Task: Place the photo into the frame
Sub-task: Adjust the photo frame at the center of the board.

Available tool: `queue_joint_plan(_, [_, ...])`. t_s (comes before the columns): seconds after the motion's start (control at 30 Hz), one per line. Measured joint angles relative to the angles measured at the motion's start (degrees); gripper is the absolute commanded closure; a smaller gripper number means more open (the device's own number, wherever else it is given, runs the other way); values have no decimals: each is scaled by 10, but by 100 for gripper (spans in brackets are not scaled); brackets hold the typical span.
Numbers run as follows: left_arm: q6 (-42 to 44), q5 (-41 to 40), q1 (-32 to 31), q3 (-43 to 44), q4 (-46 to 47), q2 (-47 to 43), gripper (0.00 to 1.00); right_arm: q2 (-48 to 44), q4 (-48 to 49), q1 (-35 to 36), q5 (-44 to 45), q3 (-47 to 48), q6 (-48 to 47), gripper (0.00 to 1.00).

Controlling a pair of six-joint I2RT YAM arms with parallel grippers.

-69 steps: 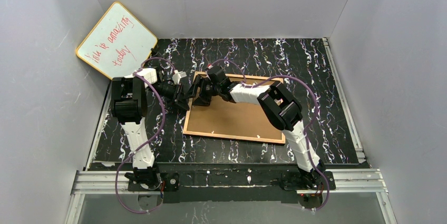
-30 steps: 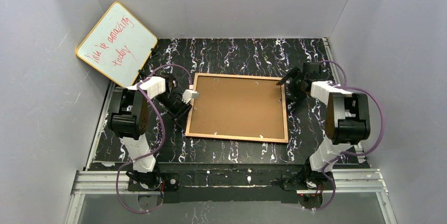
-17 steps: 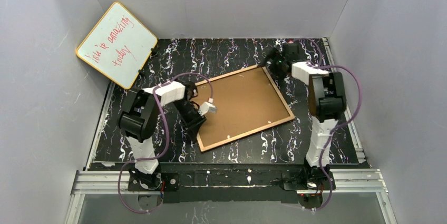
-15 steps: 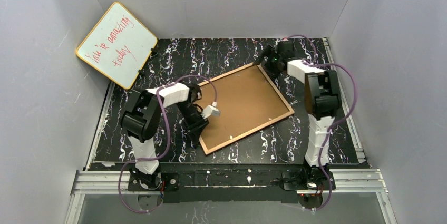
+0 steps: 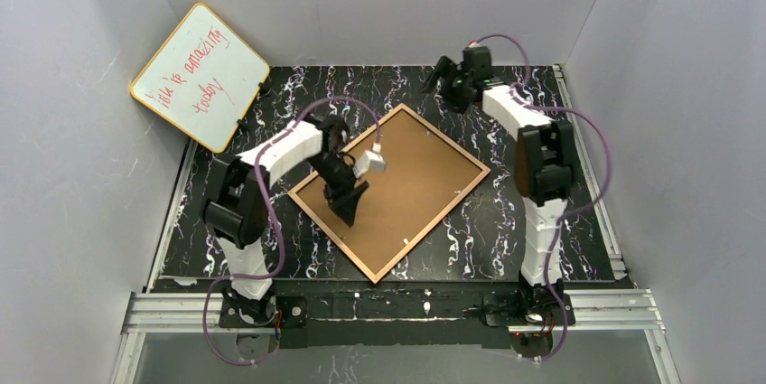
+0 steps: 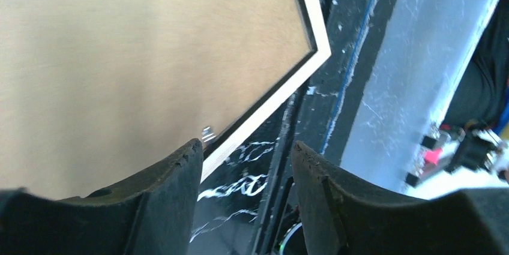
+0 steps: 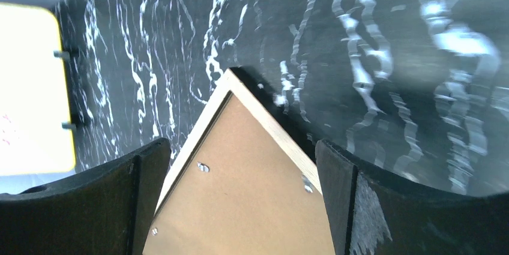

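The frame lies face down on the black marbled table, turned like a diamond, its light wood rim up. The brown hardboard backing panel fills it. The photo is hidden. My left gripper is open and empty, low over the panel's near-left part. In the left wrist view its gripper stands over the frame's rim, next to the panel. My right gripper is open and empty at the back. In the right wrist view its gripper hangs above the frame's far corner.
A yellow-edged whiteboard with red writing leans in the back left corner; it also shows in the right wrist view. Grey walls close in three sides. An aluminium rail runs along the near edge.
The frame has swung round anticlockwise from lying square to a diamond pose. My left gripper has moved onto the panel. My right gripper has moved up and back past the far corner.
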Motion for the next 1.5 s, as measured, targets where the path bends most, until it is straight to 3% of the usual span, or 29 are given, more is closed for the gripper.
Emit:
queue_joint_plan(0.13, [-3,-11,78,87,-4,-14,48,-113,-3,-45,41,-77,9,1])
queue_joint_plan(0.27, [-43,-60,171,139,50,-9,55,-241,10,-83,65,-192,18,1])
queue_joint_plan(0.47, [-103,-160,269,164,146,63,59,-372,-4,-69,22,-393,22,1])
queue_joint_plan(0.63, [-112,-201,306,146,182,105,59,-444,-51,-63,-16,-527,22,1])
queue_joint_plan(0.87, [-111,-216,309,91,207,104,62,-556,-64,-49,-30,-608,40,1])
queue_joint_plan(1.0, [-111,-212,307,80,219,98,67,-536,-34,-25,-44,-638,60,1])
queue_joint_plan(1.17, [-112,-196,309,52,238,83,68,-447,15,-23,-67,-640,77,1])
queue_joint_plan(1.5, [-102,-141,283,-53,247,15,70,-325,75,-53,-91,-548,101,1])
